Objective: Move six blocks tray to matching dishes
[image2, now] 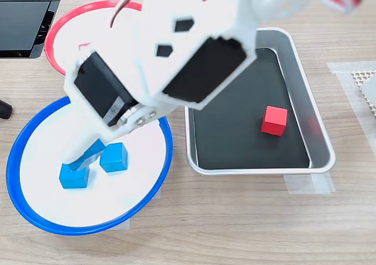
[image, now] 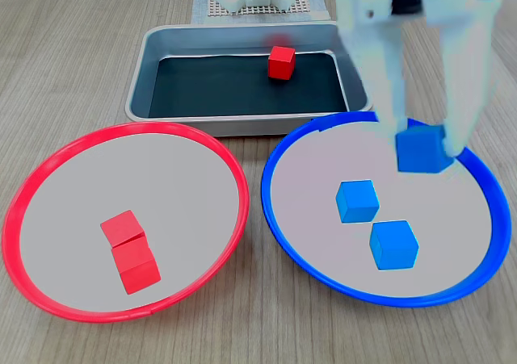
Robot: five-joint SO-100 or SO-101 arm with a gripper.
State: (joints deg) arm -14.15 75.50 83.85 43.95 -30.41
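Hanging over the far right part of the blue-rimmed dish [image: 283, 211], the hand [image: 420, 142] has its two white fingers closed on either side of a blue block [image: 422, 148], gripping it by opposite faces. The block sits directly below the hand, low over the pale dish floor — whether it touches the floor I cannot tell. Two more blue blocks [image: 358, 200] [image: 393, 244] lie apart in that dish, nearer the camera and to the left in a fixed view, so the held one seems to have free floor beneath it.

Two red blocks [image: 128, 251] rest touching in the red-rimmed dish [image: 48, 162], and one red block [image: 282, 62] stands in the tray [image: 242, 126] at its far side (well apart from the hand, back and to the left). That is probably the last to fetch.

In another fixed view the fingers show at the held block, the nearer one hiding part of it; the counter [image: 73, 41] beyond is cut off.
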